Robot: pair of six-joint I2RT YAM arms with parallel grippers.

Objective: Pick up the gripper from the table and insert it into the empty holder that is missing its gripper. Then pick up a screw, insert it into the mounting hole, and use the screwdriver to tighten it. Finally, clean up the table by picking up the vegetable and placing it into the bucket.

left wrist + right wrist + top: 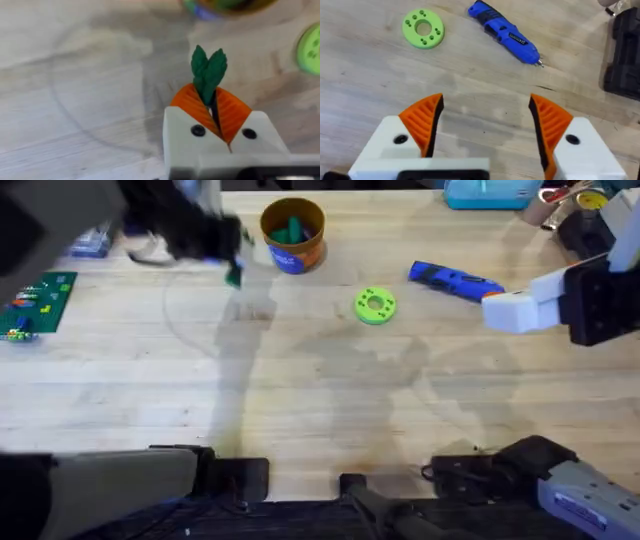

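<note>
My left gripper (210, 107) is shut on the vegetable (209, 70), a dark-green leafy piece pinched between the orange pads. From overhead the left arm is a dark blur, holding the vegetable (233, 275) above the table just left of the bucket (292, 235). The bucket (225, 5) has green pieces inside. My right gripper (485, 120) hangs open over bare wood, well short of the blue screwdriver (505, 32) (455, 280). My right gripper's white fingers stick out of my arm's black wrist (600, 305) at the right. The screw and mounting hole are too small to tell.
A lime-green disc (375, 305) with holes lies mid-table, left of the screwdriver. A green circuit board (35, 305) sits at the far left. A light blue container (490, 192) and clutter line the back right. My right arm's black wrist (625, 55) borders the right side.
</note>
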